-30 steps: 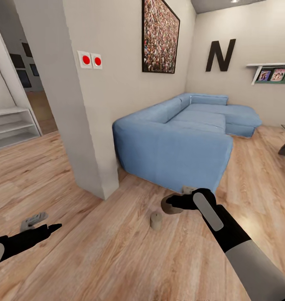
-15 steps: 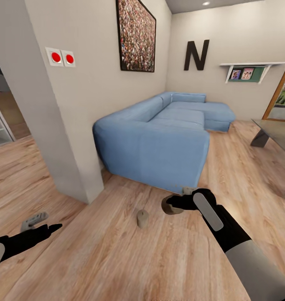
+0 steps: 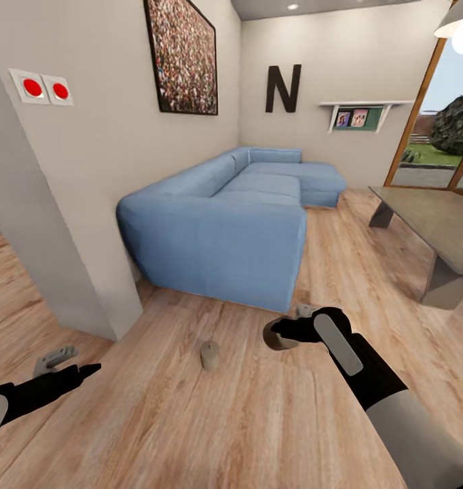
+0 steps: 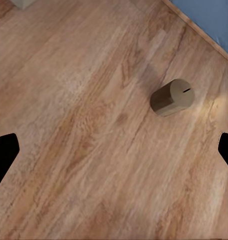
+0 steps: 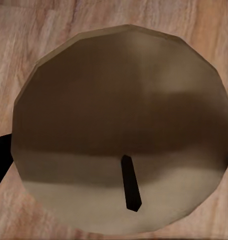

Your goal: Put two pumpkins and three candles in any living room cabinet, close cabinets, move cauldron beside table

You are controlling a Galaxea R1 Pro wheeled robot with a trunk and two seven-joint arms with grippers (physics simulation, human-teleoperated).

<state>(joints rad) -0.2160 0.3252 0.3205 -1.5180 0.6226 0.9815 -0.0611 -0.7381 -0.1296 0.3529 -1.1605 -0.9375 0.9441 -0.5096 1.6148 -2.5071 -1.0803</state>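
My right gripper (image 3: 286, 333) is shut on a tan candle (image 3: 275, 337), held low over the wood floor in front of the sofa. In the right wrist view the candle's round end (image 5: 119, 125) with its dark wick is close up between the fingers. A second candle (image 3: 210, 354) stands upright on the floor, left of the held one. It also appears standing on the boards in the left wrist view (image 4: 172, 97). My left gripper (image 3: 68, 364) hovers open at the lower left, nothing between its fingers (image 4: 3, 155). The grey table (image 3: 435, 224) stands at the right.
A blue L-shaped sofa (image 3: 218, 231) fills the middle, against the wall. A white wall corner (image 3: 75, 272) juts out at the left. Glass doors (image 3: 435, 129) lie beyond the table. Open wood floor (image 3: 211, 421) stretches in front of me.
The camera has turned to the right, so the whole picture has slid left and the table and doors have come into view. Both arms hold the same pose, and the candle stays gripped.
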